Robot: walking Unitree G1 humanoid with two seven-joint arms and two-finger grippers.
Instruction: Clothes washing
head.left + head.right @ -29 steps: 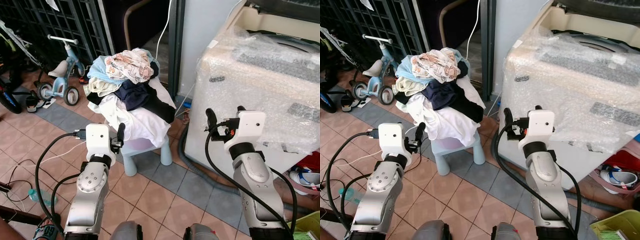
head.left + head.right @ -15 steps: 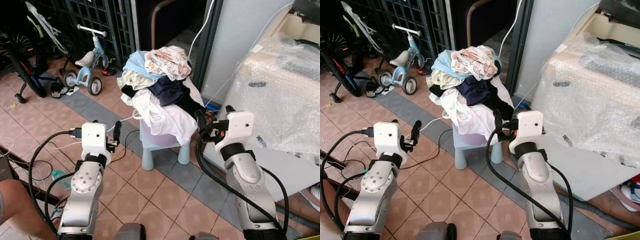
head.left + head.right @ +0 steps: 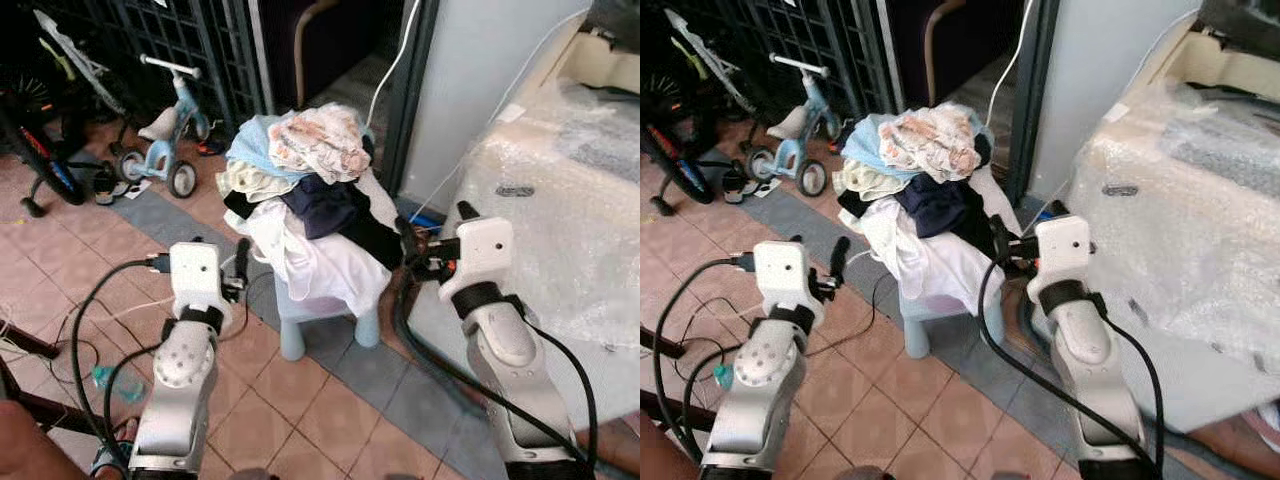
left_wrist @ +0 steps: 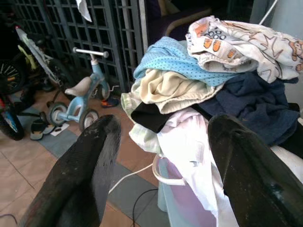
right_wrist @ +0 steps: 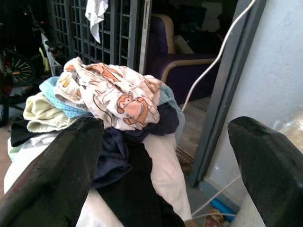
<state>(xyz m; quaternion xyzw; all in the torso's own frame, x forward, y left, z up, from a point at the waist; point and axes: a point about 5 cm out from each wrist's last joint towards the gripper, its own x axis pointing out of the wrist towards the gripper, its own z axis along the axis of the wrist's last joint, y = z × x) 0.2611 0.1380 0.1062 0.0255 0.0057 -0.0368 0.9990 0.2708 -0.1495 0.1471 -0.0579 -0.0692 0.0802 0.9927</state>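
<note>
You've barely started: the heaped pile of mixed clothes (image 3: 305, 185) sits untouched in a light purple tub on the pale blue plastic stool (image 3: 330, 310), left of the bubble-wrapped washing machine (image 3: 560, 190); left gripper (image 4: 161, 156) and right gripper (image 5: 165, 156) both spread wide, empty

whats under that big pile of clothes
The heap of mixed clothes sits in a light purple tub on a small pale blue plastic stool. Two legs and part of the seat edge show; draped white fabric covers much of the tub.

Upper left: small light-blue children's tricycle (image 3: 168, 142) parked before dark metal grille gate (image 3: 190, 45); bicycle wheel (image 3: 40, 155) further left.
</note>
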